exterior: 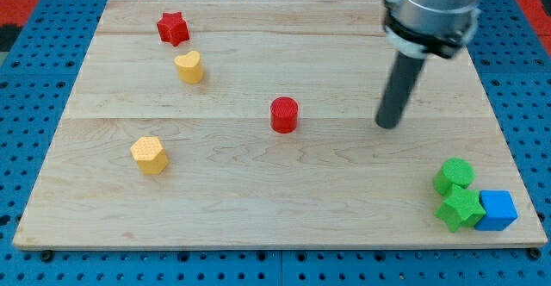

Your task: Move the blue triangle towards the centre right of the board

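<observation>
The only blue block [498,210] looks like a cube, not a triangle. It sits at the board's bottom right corner and touches a green star [459,208] on its left. My tip [388,126] rests on the board right of centre, well above and to the left of the blue block, touching no block. The rod rises from it to the arm at the view's top right.
A green cylinder [454,175] sits just above the green star. A red cylinder [284,115] stands left of my tip. A red star [172,28], a yellow heart [189,66] and a yellow hexagon [149,155] lie on the wooden board's [258,200] left half.
</observation>
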You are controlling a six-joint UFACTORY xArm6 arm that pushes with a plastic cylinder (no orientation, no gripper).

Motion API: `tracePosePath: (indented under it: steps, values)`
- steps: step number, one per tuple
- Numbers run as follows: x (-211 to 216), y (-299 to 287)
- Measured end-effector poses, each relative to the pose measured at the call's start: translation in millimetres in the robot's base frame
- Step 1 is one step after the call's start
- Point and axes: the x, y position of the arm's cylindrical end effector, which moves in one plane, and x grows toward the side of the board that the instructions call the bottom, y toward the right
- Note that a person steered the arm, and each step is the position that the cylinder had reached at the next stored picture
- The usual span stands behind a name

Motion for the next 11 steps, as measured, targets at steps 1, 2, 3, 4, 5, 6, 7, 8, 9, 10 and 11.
tracePosePath:
  steps: [1,2,3,4,5,6,7,8,9,10,11]
  values:
    - [-56,-21]
    - [-122,-26]
    - [-181,-18]
    - [-223,-14]
    - [-233,8]
    - [-232,49]
    - [-229,61]
    - [-210,62]
    - [-195,81]
    - [-183,96]
    - [-174,100]
